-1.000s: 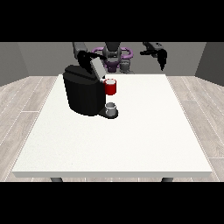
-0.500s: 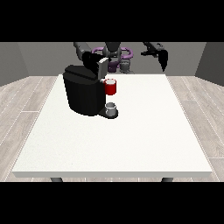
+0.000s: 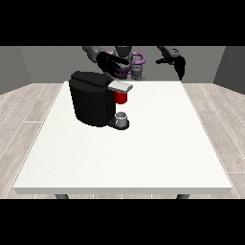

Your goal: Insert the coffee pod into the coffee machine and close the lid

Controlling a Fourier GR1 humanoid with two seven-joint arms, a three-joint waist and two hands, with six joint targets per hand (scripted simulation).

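I see the coffee machine (image 3: 93, 98) blocking the counter's (image 3: 158, 148) far left corner; the near edge and whole right side lie open for a hand.

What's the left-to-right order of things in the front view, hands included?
Coffee machine → hand at the view's left, raised behind the machine's top → red thing at the machine, with a grey thing on the machine's base below it → hand at the view's right, raised past the table's far edge.
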